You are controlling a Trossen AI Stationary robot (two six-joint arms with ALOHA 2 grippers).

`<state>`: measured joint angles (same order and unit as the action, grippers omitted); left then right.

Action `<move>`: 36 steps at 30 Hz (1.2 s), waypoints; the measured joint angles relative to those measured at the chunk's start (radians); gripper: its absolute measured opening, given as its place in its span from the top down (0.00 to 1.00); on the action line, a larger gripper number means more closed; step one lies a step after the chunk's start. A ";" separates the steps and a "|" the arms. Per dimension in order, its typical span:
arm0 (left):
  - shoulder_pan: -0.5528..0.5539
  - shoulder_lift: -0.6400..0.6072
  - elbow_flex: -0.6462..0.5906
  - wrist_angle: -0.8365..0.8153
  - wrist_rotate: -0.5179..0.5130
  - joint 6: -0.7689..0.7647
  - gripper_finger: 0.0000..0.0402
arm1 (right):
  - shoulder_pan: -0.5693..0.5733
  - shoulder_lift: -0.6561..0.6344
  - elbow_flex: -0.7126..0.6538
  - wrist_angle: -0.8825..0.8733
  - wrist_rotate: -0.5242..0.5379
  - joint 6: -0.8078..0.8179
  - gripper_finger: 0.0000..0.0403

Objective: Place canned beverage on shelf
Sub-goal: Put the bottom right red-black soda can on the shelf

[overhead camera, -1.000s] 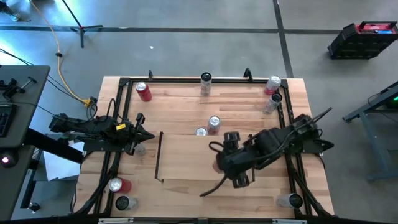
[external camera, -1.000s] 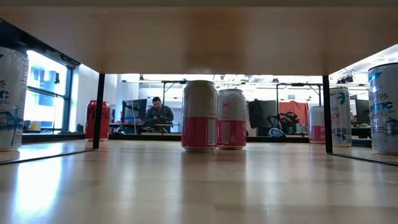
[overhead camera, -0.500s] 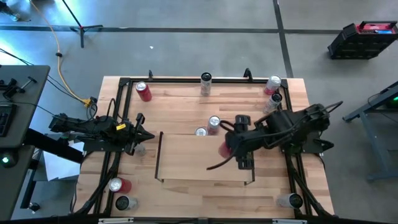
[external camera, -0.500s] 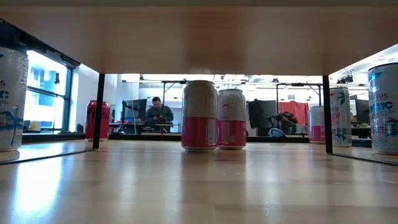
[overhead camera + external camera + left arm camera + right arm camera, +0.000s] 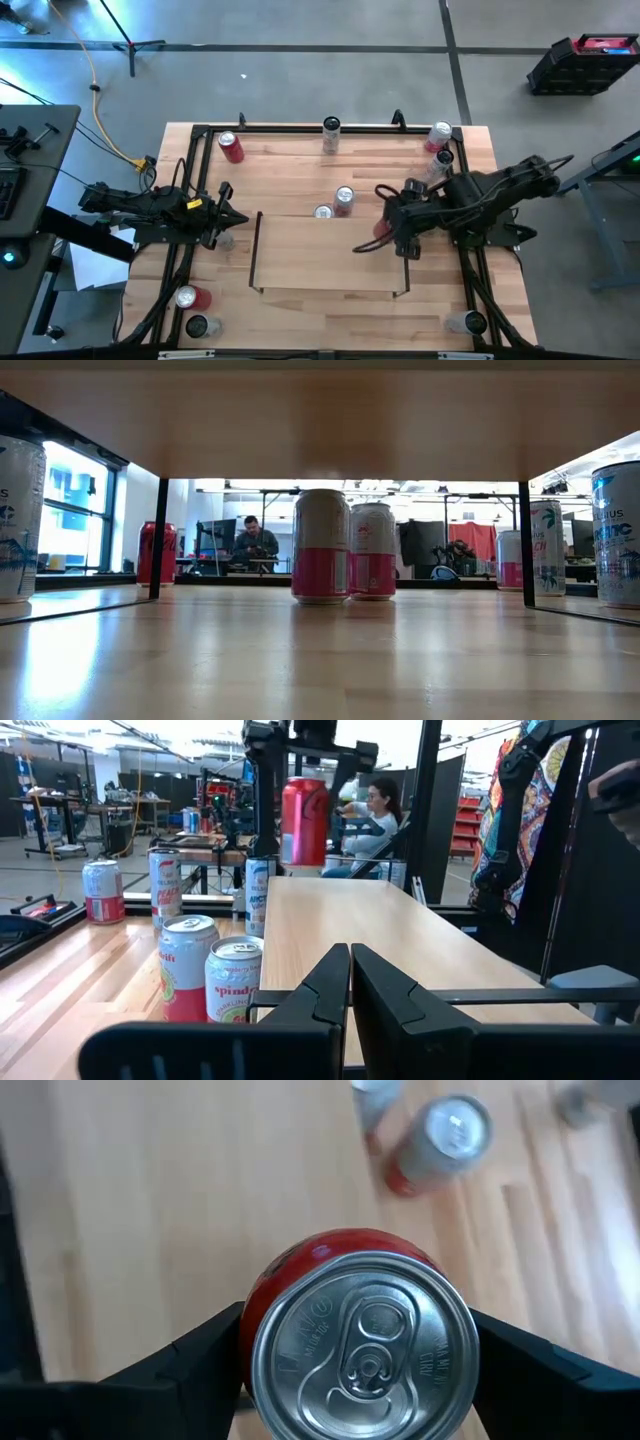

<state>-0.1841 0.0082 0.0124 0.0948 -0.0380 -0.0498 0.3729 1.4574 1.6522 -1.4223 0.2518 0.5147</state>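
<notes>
You had the task partly done: the right end effector (image 5: 388, 228) was clamped on a red can (image 5: 360, 1342), one finger pressed to each side of it, and carried it above the shelf (image 5: 300, 255) near that shelf's right rail. The can was not yet set down; lowering and release were what remained, by my reading. The left wrist view showed it hanging clear above the light-wood surface, upright. It was a red-bodied can with a plain silver lid and its pull tab unopened, no dent visible. Two pink-and-white cans (image 5: 334, 203) stood touching each other at the shelf's far edge, so you already had company there. Your left end effector (image 5: 228, 214) waited beside the shelf's left rail, fingers pressed together and holding nothing.
</notes>
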 joint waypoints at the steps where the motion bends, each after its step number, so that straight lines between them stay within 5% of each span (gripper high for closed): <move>1: 0.000 0.000 0.000 0.000 0.000 0.000 0.99 | 0.000 0.000 -0.010 0.015 -0.001 -0.013 0.25; 36: 0.000 0.000 0.000 0.000 0.000 0.000 0.99 | -0.072 0.030 -0.032 0.034 -0.057 -0.025 0.23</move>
<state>-0.1843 0.0082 0.0124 0.0947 -0.0380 -0.0497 0.3008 1.4869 1.6207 -1.3883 0.1950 0.4894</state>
